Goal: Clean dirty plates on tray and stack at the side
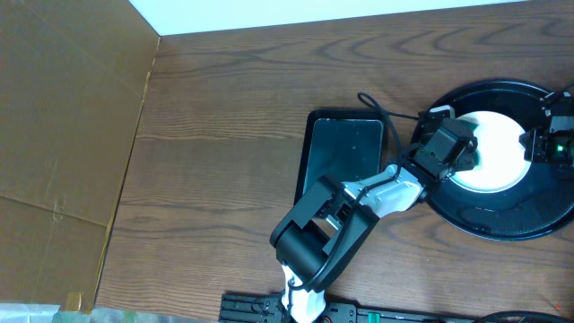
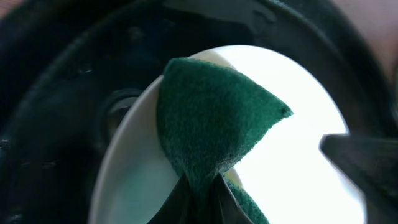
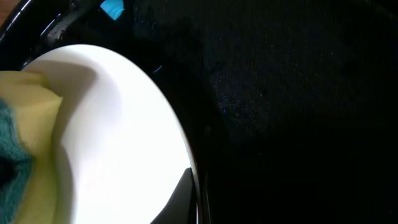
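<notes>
Overhead: 1 plate point(image 1: 493, 157) lies in round tray point(image 1: 502, 220), L gripper point(image 1: 451, 149) over its left edge, R gripper point(image 1: 543, 144) at right rim. Left wrist: L gripper clenched on green sponge point(image 2: 211, 124), against plate. Right wrist: R jaws closed by rim; can't tell if gripping. Step: scrubbing, prob. Next: wipe across, then lift plate aside.

the wooden table point(image 1: 224, 117) carries the round black tray point(image 1: 502, 224) and a rectangular black tray point(image 1: 345, 148).
</notes>
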